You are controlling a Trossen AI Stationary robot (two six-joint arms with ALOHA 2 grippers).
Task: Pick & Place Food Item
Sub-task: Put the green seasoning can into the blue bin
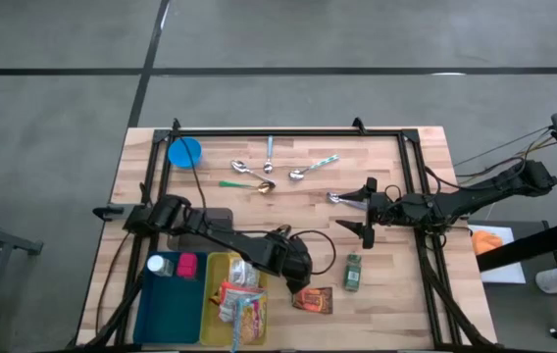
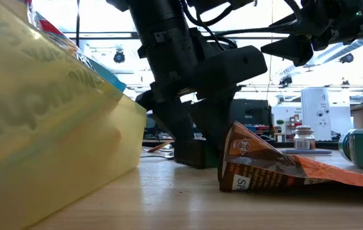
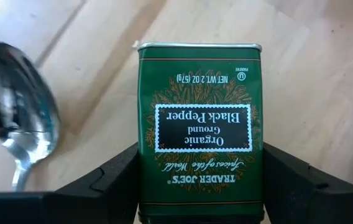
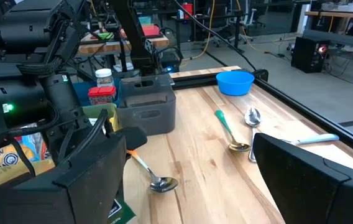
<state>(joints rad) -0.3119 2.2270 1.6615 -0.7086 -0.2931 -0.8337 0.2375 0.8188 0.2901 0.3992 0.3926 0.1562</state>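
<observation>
High view puts a green jar flat on the pale wooden desk (image 1: 396, 304), lower centre-right of the frame. Its long axis runs roughly top to bottom of the picture. The left end effector (image 1: 301, 267) sits just to the jar's left, with a strip of bare wood and a loop of cable showing between them, so the jar lies to the frame's right of it and looks unheld. Left wrist view shows that arm's two dark fingers (image 3: 117, 177) standing apart on either long side of the green rectangular black-pepper tin, label facing up and a blurred metal spoon (image 3: 18, 124) off to one side. From that view alone I cannot tell whether the pads touch the metal. My reading is that the jaws are closed across the tin's narrow width, clamped on it. A crumpled brown snack packet (image 1: 313, 299) lies just below the left end effector, close enough to get nudged. The yellow plastic bin (image 1: 210, 270) already holding packets is further left. The right end effector (image 1: 367, 211) hangs at centre-right with its jaws spread wide and empty, above the spoon and higher in the frame than the jar. The left arm is the one making the pick.
</observation>
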